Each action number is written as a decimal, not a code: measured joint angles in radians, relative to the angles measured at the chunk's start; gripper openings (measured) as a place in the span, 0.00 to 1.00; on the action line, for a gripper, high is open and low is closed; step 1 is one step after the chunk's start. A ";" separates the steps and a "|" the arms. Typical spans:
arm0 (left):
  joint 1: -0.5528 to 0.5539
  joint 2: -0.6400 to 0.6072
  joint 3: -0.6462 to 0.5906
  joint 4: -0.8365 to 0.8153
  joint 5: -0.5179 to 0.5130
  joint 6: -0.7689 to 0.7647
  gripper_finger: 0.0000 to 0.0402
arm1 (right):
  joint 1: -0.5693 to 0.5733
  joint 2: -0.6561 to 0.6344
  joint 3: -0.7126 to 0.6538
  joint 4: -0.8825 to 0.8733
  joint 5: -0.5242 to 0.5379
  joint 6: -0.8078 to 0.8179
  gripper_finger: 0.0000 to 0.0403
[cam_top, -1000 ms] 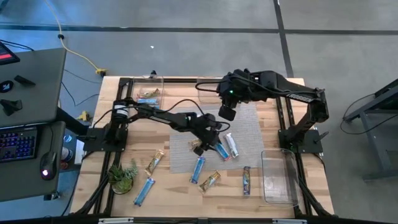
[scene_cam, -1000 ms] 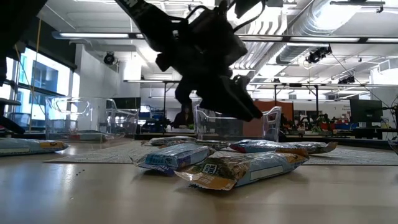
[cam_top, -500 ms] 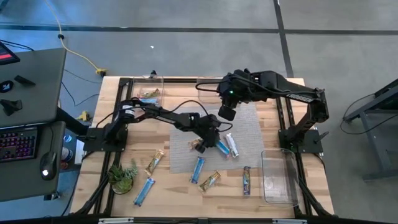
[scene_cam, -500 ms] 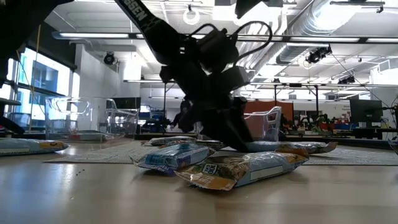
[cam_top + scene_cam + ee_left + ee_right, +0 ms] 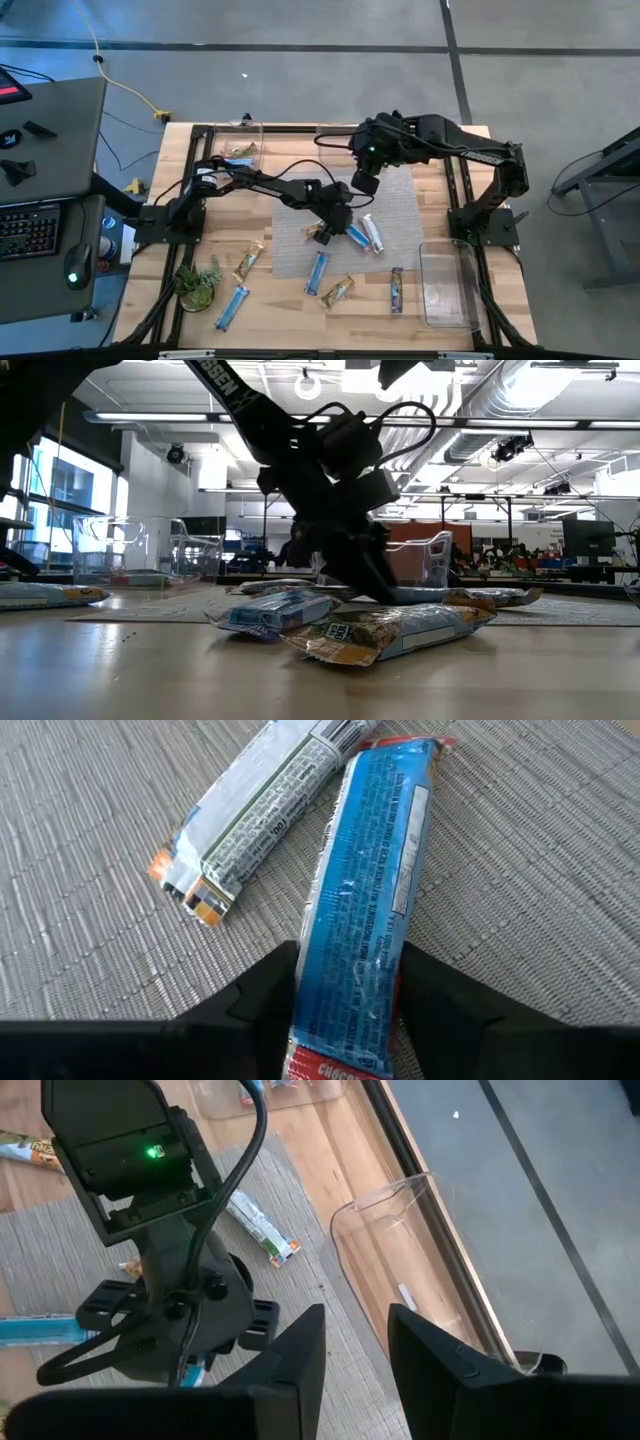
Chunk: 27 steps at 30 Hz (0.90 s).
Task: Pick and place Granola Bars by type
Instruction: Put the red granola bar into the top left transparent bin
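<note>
Two arms are seen over the bench [image 5: 480,320], but only the left tool [image 5: 338,225] is at work: it is lowered onto the grey mat [image 5: 400,205], its fingers [image 5: 262,988] spread on either side of one end of a blue bar [image 5: 365,945], not yet pressed against the wrapper. A white bar [image 5: 265,810] lies just beside the blue one, angled away from it and nearly touching near the far end. The right tool [image 5: 352,1350] is held above the mat's far part, spread and empty. Other bars are scattered on the mat's near edge and the bare wood, a few are already set in the clear bin [image 5: 240,150] at the far left corner, and another clear bin [image 5: 448,290] stands at the near right. Because the wrapper is gripped near its end rather than its middle, it is judged that the bar could droop, twist or slip out once lifted. A slick wrapper could also be squeezed sideways as the fingers come together, and the white bar could be nudged by it.
</note>
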 joint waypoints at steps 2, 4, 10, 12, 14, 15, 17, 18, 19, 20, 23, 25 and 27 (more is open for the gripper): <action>0.000 0.000 -0.001 -0.003 -0.001 -0.015 0.33 | 0.000 0.000 0.000 0.000 0.000 0.000 0.23; -0.001 -0.007 -0.002 -0.010 -0.003 -0.018 0.30 | 0.000 0.000 0.000 0.000 0.000 0.000 0.23; -0.001 -0.067 -0.009 -0.075 -0.026 -0.065 0.26 | 0.000 0.000 0.000 -0.003 -0.004 0.000 0.23; -0.002 -0.114 -0.008 -0.121 -0.082 -0.071 0.26 | 0.000 0.000 0.000 -0.003 -0.004 0.000 0.23; -0.002 -0.174 -0.007 -0.211 -0.149 -0.071 0.26 | 0.000 0.000 0.000 -0.003 -0.002 0.000 0.23; -0.002 -0.202 -0.007 -0.246 -0.178 -0.072 0.26 | 0.000 0.000 0.000 -0.003 -0.002 0.000 0.23; -0.001 -0.268 -0.007 -0.350 -0.225 -0.080 0.26 | 0.000 0.000 0.000 -0.003 -0.001 0.000 0.23; -0.001 -0.304 -0.007 -0.390 -0.254 -0.092 0.26 | 0.000 0.000 0.000 -0.003 0.000 0.000 0.23; -0.002 -0.341 -0.006 -0.429 -0.290 -0.112 0.26 | 0.000 0.000 0.000 -0.003 0.000 0.000 0.23; -0.002 -0.378 -0.006 -0.478 -0.323 -0.139 0.26 | 0.000 0.000 0.000 -0.005 0.001 0.000 0.23; -0.002 -0.496 -0.006 -0.598 -0.420 -0.226 0.26 | 0.000 0.000 0.000 -0.007 0.001 0.000 0.23; -0.001 -0.583 -0.006 -0.668 -0.490 -0.295 0.26 | 0.000 0.000 0.000 -0.006 0.002 0.000 0.23; -0.001 -0.666 -0.005 -0.742 -0.598 -0.336 0.26 | 0.000 0.000 0.000 -0.005 0.002 0.000 0.23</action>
